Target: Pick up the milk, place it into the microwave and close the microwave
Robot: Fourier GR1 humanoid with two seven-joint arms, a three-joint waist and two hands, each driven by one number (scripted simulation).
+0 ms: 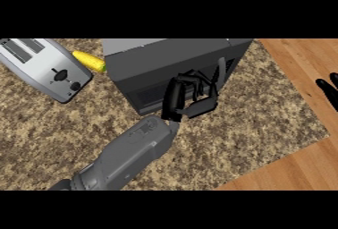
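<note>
Speckled brown granite makes up the worktop (52, 134), with bare orange-brown wood showing along its right side. On it stands the dark grey box-shaped microwave (165, 58), and against its front face the black left hand (188, 100) is raised on its grey forearm, which comes in from the lower left. Its fingers (173, 96) are curled, but whether they close round the door's edge, round something else, or on nothing cannot be told, since the dark hand merges with the dark front. A thin dark upright edge at the microwave's right front corner may be the door; whether it is fully shut I cannot say.

The milk cannot be seen anywhere: not on the worktop, and not clearly in the hand. Judging from the hand's place at the front, the carton is probably inside already and the closing step is in hand, though this is only a reading.

At the far right edge the black right hand (328, 91) rests with fingers straight, out of the way over the wood.

A silver two-slot toaster (43, 67) lies at the upper left, and a yellow corn cob (89, 60) sits between it and the microwave; neither matters to the task.
</note>
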